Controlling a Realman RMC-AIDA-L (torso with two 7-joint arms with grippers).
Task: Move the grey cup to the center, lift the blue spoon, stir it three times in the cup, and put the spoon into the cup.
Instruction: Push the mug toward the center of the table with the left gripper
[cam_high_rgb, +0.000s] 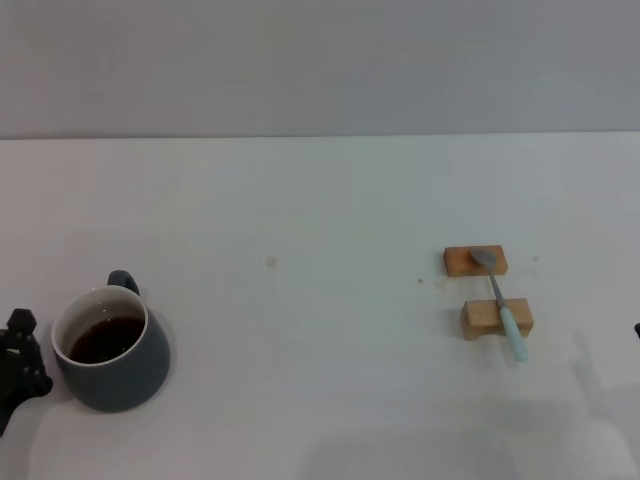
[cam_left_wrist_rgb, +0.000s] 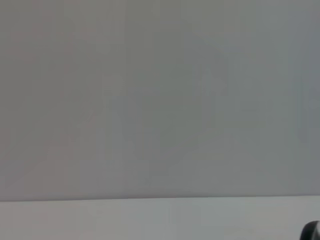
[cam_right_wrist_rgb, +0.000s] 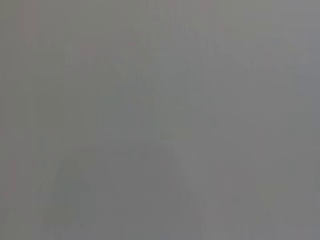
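Note:
The grey cup (cam_high_rgb: 112, 350) stands at the near left of the white table (cam_high_rgb: 320, 200), with dark liquid inside and its small handle pointing away from me. The blue spoon (cam_high_rgb: 511, 326) lies at the right across two tan wooden blocks, its metal bowl on the far block (cam_high_rgb: 475, 262) and its pale blue handle over the near block (cam_high_rgb: 484, 318). Part of my left gripper (cam_high_rgb: 16, 362) shows at the left edge, just left of the cup and apart from it. A dark sliver of my right gripper (cam_high_rgb: 637, 329) shows at the right edge.
A grey wall runs behind the table's far edge. The left wrist view shows the wall, a strip of table and a small dark shape (cam_left_wrist_rgb: 312, 231) at one corner. The right wrist view shows only plain grey.

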